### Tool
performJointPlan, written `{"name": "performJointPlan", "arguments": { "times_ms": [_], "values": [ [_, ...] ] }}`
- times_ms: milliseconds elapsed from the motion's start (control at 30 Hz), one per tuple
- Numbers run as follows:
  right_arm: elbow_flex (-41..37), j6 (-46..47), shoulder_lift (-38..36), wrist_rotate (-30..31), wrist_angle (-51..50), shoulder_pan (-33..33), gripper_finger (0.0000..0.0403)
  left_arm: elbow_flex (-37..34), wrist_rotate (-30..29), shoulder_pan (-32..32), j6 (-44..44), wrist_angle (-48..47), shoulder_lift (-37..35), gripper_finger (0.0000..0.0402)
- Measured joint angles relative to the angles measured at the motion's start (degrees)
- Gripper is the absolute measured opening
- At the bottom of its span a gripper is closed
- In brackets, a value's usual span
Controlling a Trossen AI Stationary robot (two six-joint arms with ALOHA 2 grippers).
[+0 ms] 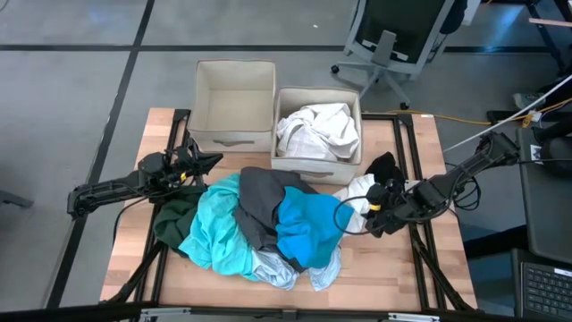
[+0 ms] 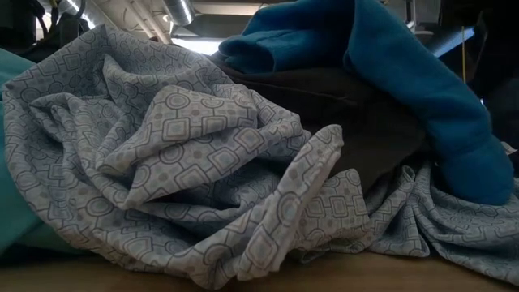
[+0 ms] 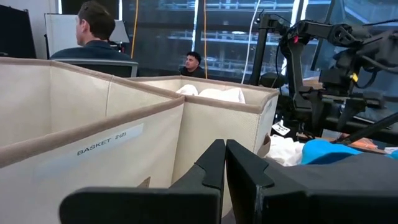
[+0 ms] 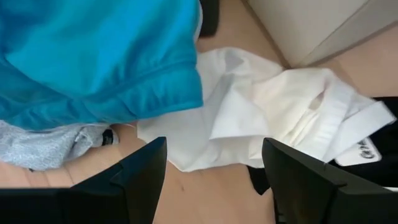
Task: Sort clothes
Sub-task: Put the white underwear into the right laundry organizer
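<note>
- A light wooden table (image 1: 393,268) seen from above, with a heap of soft fabric clothes at its middle; every place below is given relative to this heap
- The heap itself: a turquoise garment (image 1: 214,234) on its left part, a dark grey garment (image 1: 259,201) draped over its top centre, a bright blue garment (image 1: 308,228) on its right part, a dark green garment (image 1: 174,215) showing at its left edge, and a pale blue-grey patterned garment (image 1: 273,268) at its near edge
- From table height the pale blue-grey cloth (image 2: 178,170) fills the foreground in folds, printed with small squares and circles, with the bright blue cloth (image 2: 405,73) lying on top of the dark grey one (image 2: 349,105) behind it
- Two beige square fabric boxes stand side by side just behind the heap: the left beige box (image 1: 234,103) holds nothing visible, the right beige box (image 1: 315,161) holds crumpled white clothes (image 1: 317,130)
- A white shirt (image 1: 360,190) lies on the table at the heap's right edge, touching a black garment (image 1: 382,165) just behind it
- The right gripper (image 1: 375,215) hovers well above the table at the heap's right side, jaws spread wide over the white shirt (image 4: 261,118), holding nothing
- The left gripper (image 1: 207,163) sits at the heap's back left corner, pointing right past the front of the left box, jaws pressed together and empty
- Two people sit in the room beyond the boxes
</note>
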Motion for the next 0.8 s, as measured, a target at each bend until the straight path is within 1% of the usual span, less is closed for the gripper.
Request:
{"name": "performJointPlan", "arguments": {
  "times_ms": [233,400,633,700,800],
  "values": [
    [-4.8,-0.7,0.0,-0.4,3.5,0.0,0.0264,0.0,0.0,0.0,0.0,0.0,0.0,0.0006],
    [-9.1,-6.2,0.0,0.2,8.0,0.0,0.0264,0.0,0.0,0.0,0.0,0.0,0.0,0.0006],
    [-14.6,-17.1,0.4,9.1,18.0,-0.1,0.0264,0.0,0.0,0.0,0.5,0.1,0.0,0.0006],
    [-15.8,-18.3,1.2,11.3,19.1,-0.1,0.0264,0.0,0.0,0.0,0.5,0.0,0.0,0.0006],
    [-17.7,-18.3,3.2,12.2,19.5,-0.1,0.0264,0.0,0.0,0.0,0.5,0.0,0.0,0.0006]
  ]
}}
